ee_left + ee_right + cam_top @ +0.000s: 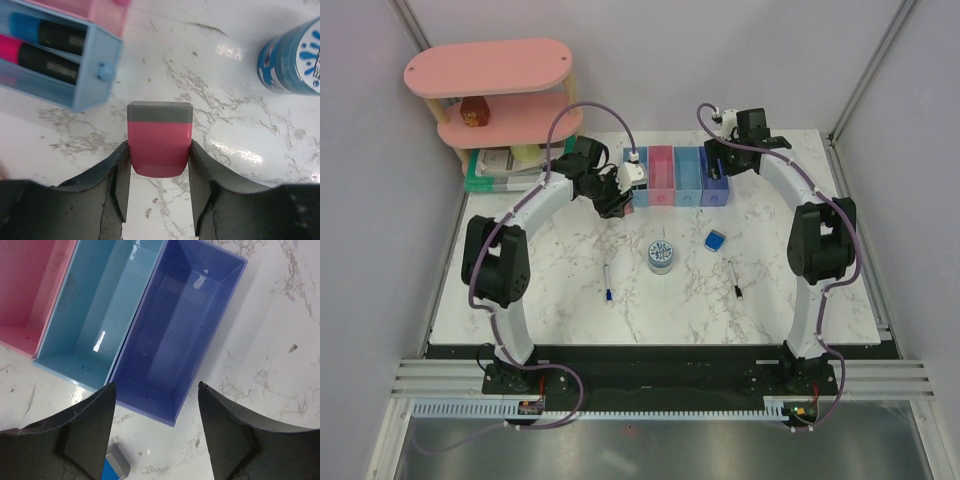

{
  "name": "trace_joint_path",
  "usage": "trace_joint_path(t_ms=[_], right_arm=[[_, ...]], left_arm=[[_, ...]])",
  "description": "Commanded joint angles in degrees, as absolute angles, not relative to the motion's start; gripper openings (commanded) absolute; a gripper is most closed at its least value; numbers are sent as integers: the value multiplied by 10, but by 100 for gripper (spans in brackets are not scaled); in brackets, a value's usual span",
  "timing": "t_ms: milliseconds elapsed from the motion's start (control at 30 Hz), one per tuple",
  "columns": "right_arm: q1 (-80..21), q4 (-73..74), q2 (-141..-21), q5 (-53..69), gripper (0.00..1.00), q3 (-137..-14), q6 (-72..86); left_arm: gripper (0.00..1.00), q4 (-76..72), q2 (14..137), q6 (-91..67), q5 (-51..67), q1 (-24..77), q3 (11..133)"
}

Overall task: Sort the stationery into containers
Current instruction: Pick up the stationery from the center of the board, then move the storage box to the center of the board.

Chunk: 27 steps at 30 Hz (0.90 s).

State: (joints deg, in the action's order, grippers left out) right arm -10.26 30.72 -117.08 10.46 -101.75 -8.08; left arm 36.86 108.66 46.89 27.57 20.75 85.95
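On the left, the left claw (159, 150) is clamped on the pink eraser (160, 137). The eraser sits straight between the two fingers (119, 180), touching both, with its grey end pointing away from the claw. It does not touch the marble table (235, 125). Just beside it to the left is the end of the first light blue bin (95, 92), which holds a marker with a blue cap (47, 34) and a marker with a pink cap (35, 57). The round blue-white tin (292, 57) stands well apart on the right of the eraser.

Further right along the row come the pink bin (30, 285), the second light blue bin (100, 315) and the darker blue bin (180, 340). The right claw (156, 387) hangs over the near end of the darker blue bin with its fingers apart and nothing between them. The blue block (116, 467) lies on the table just beside its left finger, partly hidden by it, and near that bin without touching it.
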Motion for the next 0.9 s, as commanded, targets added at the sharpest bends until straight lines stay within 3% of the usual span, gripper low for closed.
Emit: trace_joint_path(t_ms=[0,567,700,767,867], right_arm=[[-106,287,-1204,119,73,-1075,-45],[-156,274,-1292,117,62,-1108,-38],[-166,265,-1295,109,49,-1072,-45],[-175,264,-1296,105,36,-1051,-51],[-188,264,-1287,99,29,-1028,-59]], left_arm=[[7,369,1056,423,284,209,934],[6,368,1000,375,241,208,925],[6,368,991,375,231,207,927],[6,369,985,375,229,207,925],[6,369,982,375,226,207,923]])
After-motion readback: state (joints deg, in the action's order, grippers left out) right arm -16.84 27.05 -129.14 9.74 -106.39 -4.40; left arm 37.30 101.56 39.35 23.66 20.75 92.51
